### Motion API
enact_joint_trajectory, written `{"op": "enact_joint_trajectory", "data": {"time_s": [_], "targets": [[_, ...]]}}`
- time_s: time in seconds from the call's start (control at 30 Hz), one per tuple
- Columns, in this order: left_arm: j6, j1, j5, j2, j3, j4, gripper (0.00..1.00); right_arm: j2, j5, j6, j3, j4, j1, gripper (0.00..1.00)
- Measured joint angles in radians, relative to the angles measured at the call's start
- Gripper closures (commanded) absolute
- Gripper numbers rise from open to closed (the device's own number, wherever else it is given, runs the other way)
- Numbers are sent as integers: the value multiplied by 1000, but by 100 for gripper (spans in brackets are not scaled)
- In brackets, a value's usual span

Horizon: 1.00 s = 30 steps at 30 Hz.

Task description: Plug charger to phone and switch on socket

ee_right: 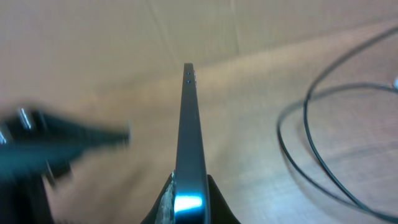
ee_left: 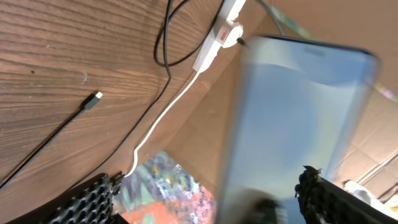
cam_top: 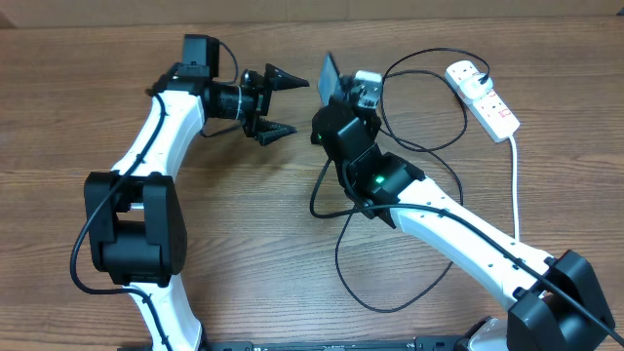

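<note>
The wooden surface [cam_top: 253, 244] is carrying the cabling. The right pincer [ee_right: 188, 202] is clamping one end of the phone [ee_right: 188, 124], holding it edge-on above the wood. Its pale blue-white screen is showing too blurred for any lettering to be read. The left pincer [cam_top: 300, 105] is standing wide apart near it. The white socket [cam_top: 483, 96] is lying far right, its red markings unreadable. The thin black charger [ee_left: 46, 144] is trailing loose, its tiny tip [ee_left: 96, 98] lying bare on the wood.
</note>
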Motion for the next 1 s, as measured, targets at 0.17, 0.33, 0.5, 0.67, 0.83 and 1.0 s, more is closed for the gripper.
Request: {"op": "enact_joint_trajectory", "data": {"time_s": [0.17, 0.33, 0.5, 0.67, 0.83, 1.0], "targets": [[-84, 5, 34, 0, 0, 1, 26, 0, 18, 250, 11, 32, 0, 96], [-169, 5, 49, 0, 0, 31, 27, 0, -20, 516, 11, 21, 0, 96], [-214, 5, 55, 0, 0, 137, 26, 0, -86, 774, 11, -10, 0, 96], [-243, 5, 56, 0, 1, 186, 32, 0, -180, 984, 11, -23, 0, 96], [-265, 5, 51, 0, 1, 187, 37, 0, -229, 1097, 11, -27, 0, 96], [-269, 5, 43, 0, 1, 187, 44, 0, -266, 1177, 11, -31, 0, 96]]}}
